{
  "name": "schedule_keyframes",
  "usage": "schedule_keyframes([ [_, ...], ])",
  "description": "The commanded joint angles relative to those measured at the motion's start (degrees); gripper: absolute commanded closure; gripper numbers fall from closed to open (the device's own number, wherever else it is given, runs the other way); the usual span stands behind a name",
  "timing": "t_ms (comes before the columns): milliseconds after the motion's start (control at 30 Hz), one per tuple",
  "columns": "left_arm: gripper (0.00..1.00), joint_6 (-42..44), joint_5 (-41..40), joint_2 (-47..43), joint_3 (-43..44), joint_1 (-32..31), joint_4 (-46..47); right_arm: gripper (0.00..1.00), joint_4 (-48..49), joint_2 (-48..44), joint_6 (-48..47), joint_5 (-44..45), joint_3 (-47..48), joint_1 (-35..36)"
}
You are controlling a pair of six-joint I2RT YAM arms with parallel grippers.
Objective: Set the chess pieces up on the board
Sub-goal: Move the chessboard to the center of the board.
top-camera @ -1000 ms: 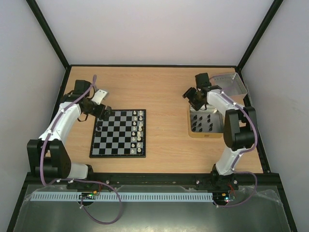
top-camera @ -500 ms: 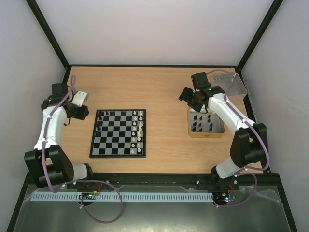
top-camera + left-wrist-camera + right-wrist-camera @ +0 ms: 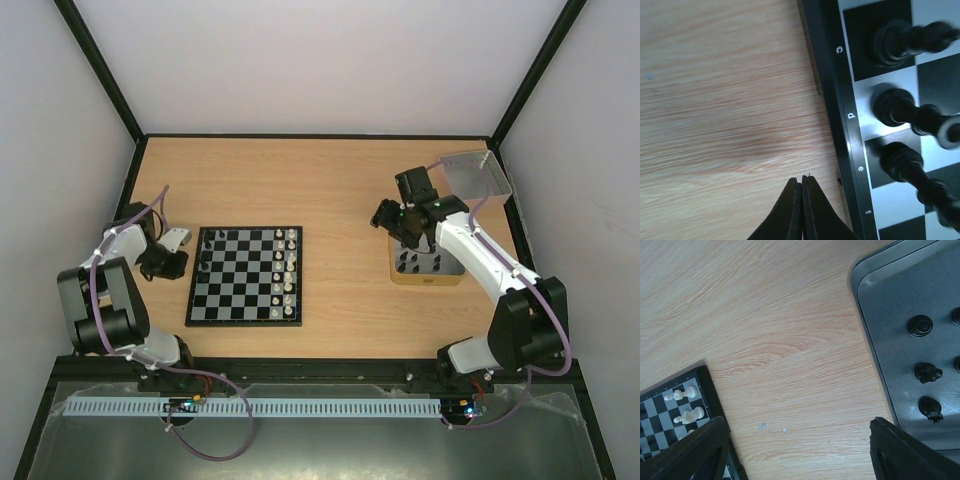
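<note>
The board point(image 3: 243, 300) lies left of centre on the table. Several black chess pieces point(image 3: 895, 42) stand along its left edge, and a double row of white chess pieces point(image 3: 285, 265) stands on its right side. My left gripper point(image 3: 178, 265) hovers over bare wood just left of the board's rim point(image 3: 840, 100); it is shut with nothing between its fingertips point(image 3: 796, 186). My right gripper point(image 3: 393, 228) hangs open and empty over the wood between the board and the tin. More black chess pieces point(image 3: 920, 325) sit inside the tin point(image 3: 875, 340).
The gold-rimmed tin point(image 3: 425, 278) stands at the right of the table. Behind it, a clear grey plastic tray point(image 3: 475, 175) leans in the far right corner. In the right wrist view the board's corner point(image 3: 707, 385) shows at lower left with white pieces point(image 3: 690, 415).
My left gripper pulled back from the board's left edge to the wood beside it and went from open to shut. My right arm swung up and nearer, to the tin's left edge.
</note>
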Motion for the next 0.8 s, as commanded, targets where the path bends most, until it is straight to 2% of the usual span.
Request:
schedule_keyframes([
  [0,0.98,-1.04,0.43,3.92,-1.48,0.31,2.79,0.25,-2.81,-2.46,-0.76,0.80,-0.25,0.33],
  [433,0.98,-3.24,5.07,9.87,-1.94,-0.08,4.79,0.27,-3.71,-4.97,-1.48,0.09,-4.21,0.32],
  [767,0.98,-4.29,5.23,12.39,0.12,-4.28,5.55,0.29,-4.04,-3.96,-2.16,-0.64,-3.96,0.32],
])
